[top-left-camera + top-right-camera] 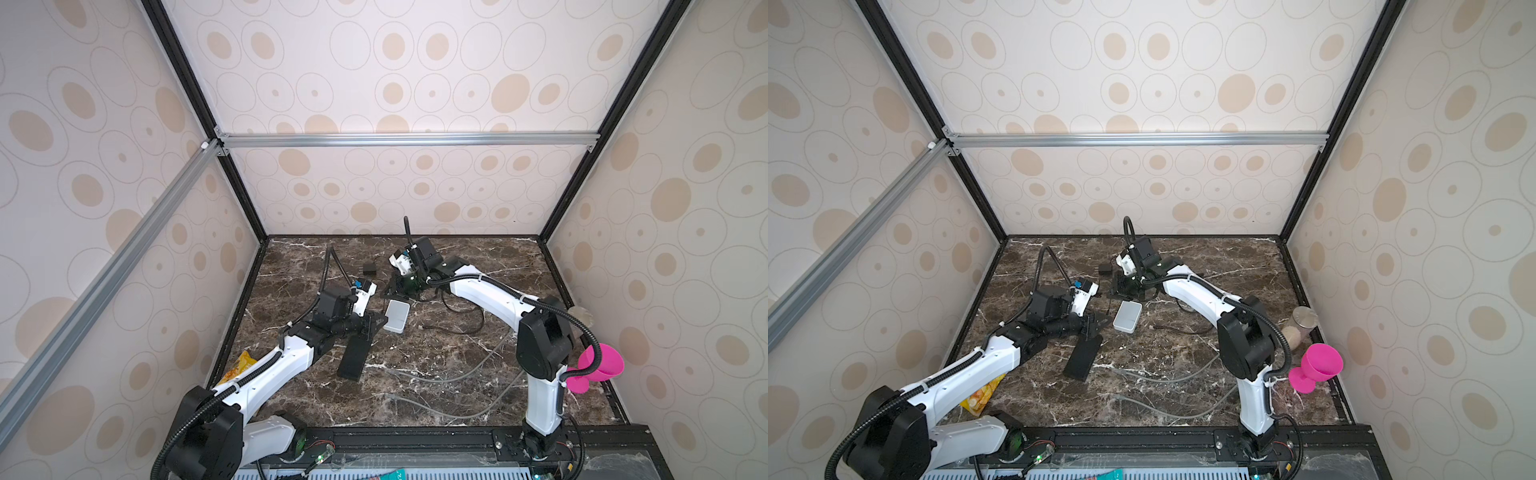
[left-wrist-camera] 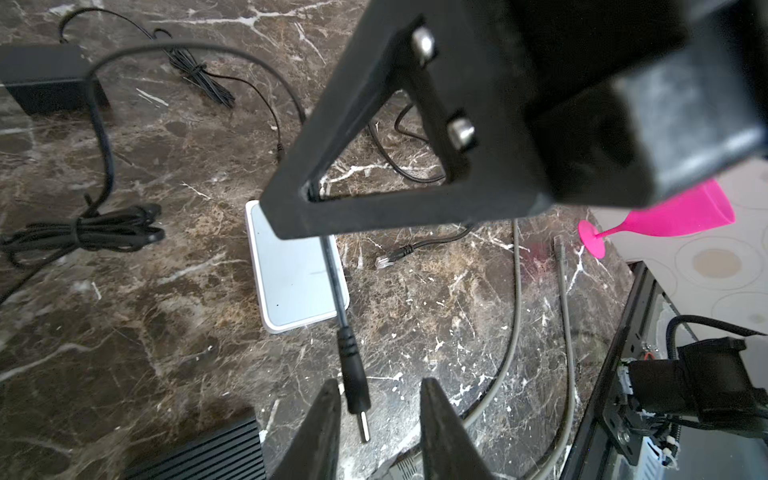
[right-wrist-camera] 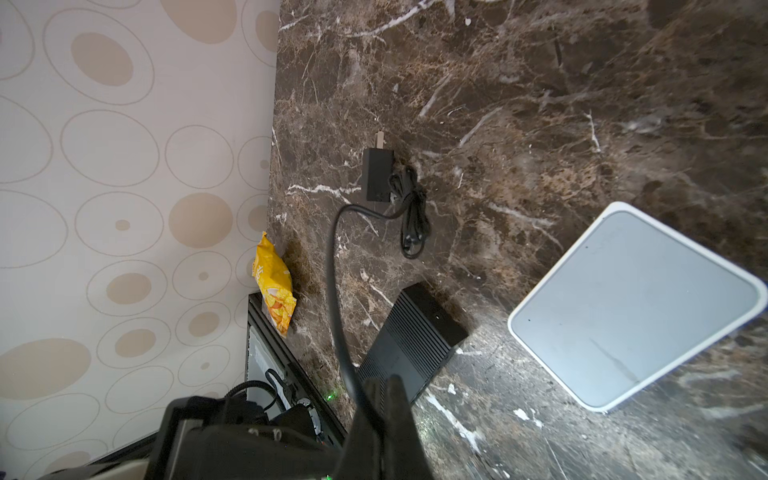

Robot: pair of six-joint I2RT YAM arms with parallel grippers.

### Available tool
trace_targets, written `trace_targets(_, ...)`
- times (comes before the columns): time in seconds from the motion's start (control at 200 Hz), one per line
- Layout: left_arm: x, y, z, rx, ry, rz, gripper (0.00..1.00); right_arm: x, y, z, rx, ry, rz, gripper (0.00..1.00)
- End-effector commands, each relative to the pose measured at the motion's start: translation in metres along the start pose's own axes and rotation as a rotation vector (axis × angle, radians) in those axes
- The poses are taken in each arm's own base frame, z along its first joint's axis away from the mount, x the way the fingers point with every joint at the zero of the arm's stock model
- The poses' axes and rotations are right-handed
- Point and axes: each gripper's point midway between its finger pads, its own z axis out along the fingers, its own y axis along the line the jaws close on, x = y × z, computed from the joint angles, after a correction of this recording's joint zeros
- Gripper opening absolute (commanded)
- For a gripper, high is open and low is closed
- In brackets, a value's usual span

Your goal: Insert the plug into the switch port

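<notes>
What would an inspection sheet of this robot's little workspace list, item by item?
Surface: dark brown marble tabletop, white-veined.
Job's things: black barrel plug dangling unplugged; black ribbed switch box lying flat.
Clutter: white flat square box, yellow snack packet, pink plastic goblet.
Grippers: left claw open, fingers either side of the plug; right claw shut on the plug's thin black cable.
Cables: black wall adapter with bundled cord; grey cables loose on the marble.
Surroundings: oval-patterned walls, aluminium frame rail.
</notes>
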Motion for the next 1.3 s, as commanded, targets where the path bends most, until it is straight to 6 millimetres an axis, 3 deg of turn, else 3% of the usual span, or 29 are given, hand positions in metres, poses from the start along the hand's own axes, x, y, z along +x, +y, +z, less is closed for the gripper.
trace_targets(0.0,0.000,0.004,0.001,-0.014,-0.008,0.002,0.33,-0.003,0.012,-0.016,-0.026,-0.030,-0.010,0.00)
trace_targets(0.065,-0.001,0.009,0.000,-0.045,-0.014,0.004,0.33,-0.003,0.011,-0.017,-0.024,-0.030,-0.007,0.00)
trace_targets(0.165,0.001,0.009,0.000,-0.044,-0.011,0.006,0.18,-0.003,0.010,-0.016,-0.023,-0.030,-0.005,0.00)
trace_targets(0.305,0.001,0.010,0.000,-0.045,-0.011,0.007,0.08,-0.003,0.009,-0.016,-0.023,-0.029,-0.001,0.00)
trace_targets(0.735,0.002,0.011,-0.002,-0.057,0.005,0.034,0.00,-0.001,0.009,-0.016,-0.025,-0.025,0.002,0.00)
trace_targets(0.795,0.002,0.014,-0.004,-0.076,0.018,0.055,0.00,0.001,0.008,-0.017,-0.028,-0.017,-0.007,0.15)
trace_targets(0.85,0.002,0.018,-0.006,-0.101,0.034,0.079,0.00,0.002,0.009,-0.024,-0.035,-0.008,-0.038,0.36)
trace_targets(0.91,0.001,0.021,-0.010,-0.127,0.050,0.108,0.00,0.003,0.005,-0.039,-0.001,-0.018,-0.091,0.46)
trace_targets(1.1,0.001,0.012,-0.015,-0.094,0.101,0.210,0.00,0.009,-0.015,-0.097,0.143,-0.100,-0.361,0.46)
trace_targets(1.295,0.005,-0.010,-0.015,0.035,0.115,0.260,0.00,0.039,-0.010,-0.114,0.137,-0.092,-0.676,0.46)
